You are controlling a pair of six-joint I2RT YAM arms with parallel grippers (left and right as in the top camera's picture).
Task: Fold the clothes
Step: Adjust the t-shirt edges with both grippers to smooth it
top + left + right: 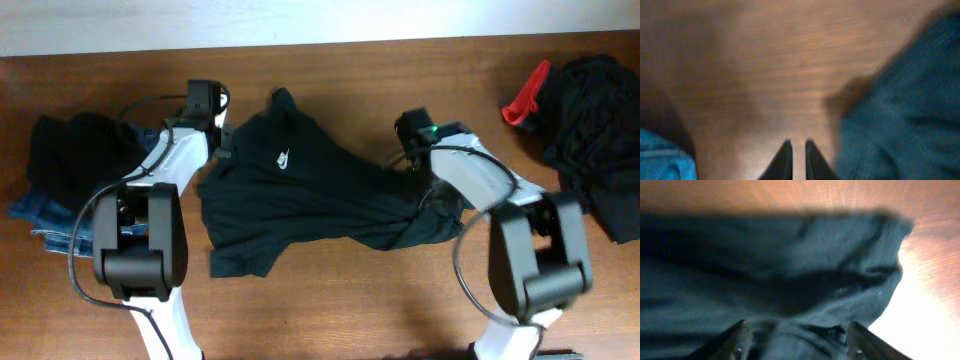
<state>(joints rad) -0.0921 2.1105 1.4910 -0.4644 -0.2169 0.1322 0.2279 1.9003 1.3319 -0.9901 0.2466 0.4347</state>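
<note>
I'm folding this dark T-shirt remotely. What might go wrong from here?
1. The right claw stands open over the bunched right end of the very dark teal-black short-sleeved T-shirt. Closing there may pinch several layers.
2. The left claw is shut over bare wooden table beside the shirt and holds nothing, so any pull would likely be one-sided and skew the cloth.
3. The blue denim garment lies near that claw and might get snagged.
</note>
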